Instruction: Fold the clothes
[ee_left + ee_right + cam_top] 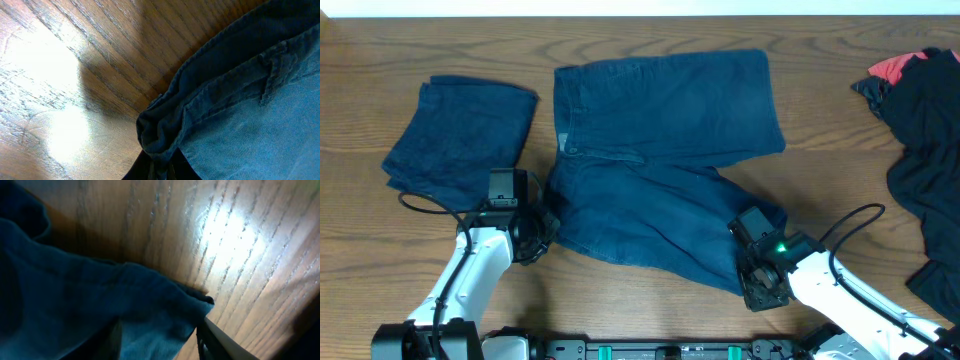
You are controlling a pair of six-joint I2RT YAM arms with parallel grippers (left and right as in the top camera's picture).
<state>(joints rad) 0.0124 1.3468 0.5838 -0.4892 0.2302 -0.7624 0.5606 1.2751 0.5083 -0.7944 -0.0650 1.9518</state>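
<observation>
Shorts (660, 170) lie spread flat at ctr of surface (380, 60), waistband to the L, both legs running R: far leg straight along the far edge, near leg angled toward the near-R. Folded bundle (460, 130) of the same dark blue cloth sits just L of the waistband, far-L part of surface, apart from the shorts. Dark pile (925, 150) w/ a bit of red on top is at the R edge, well apart. L arm (480, 260) reaches in from the near edge to the near end of the waistband; L jaws pressed together, pinching a bunched fold of that waistband corner, seen in L wrist view as cloth gathered into the dark tips at the bottom. R arm (830, 285) comes from the near-R to the hem corner of the near leg; R jaws spread, hem cloth lying in the gap, one finger (220, 342) just beside the corner. The cloth isn't gripped there yet.
</observation>
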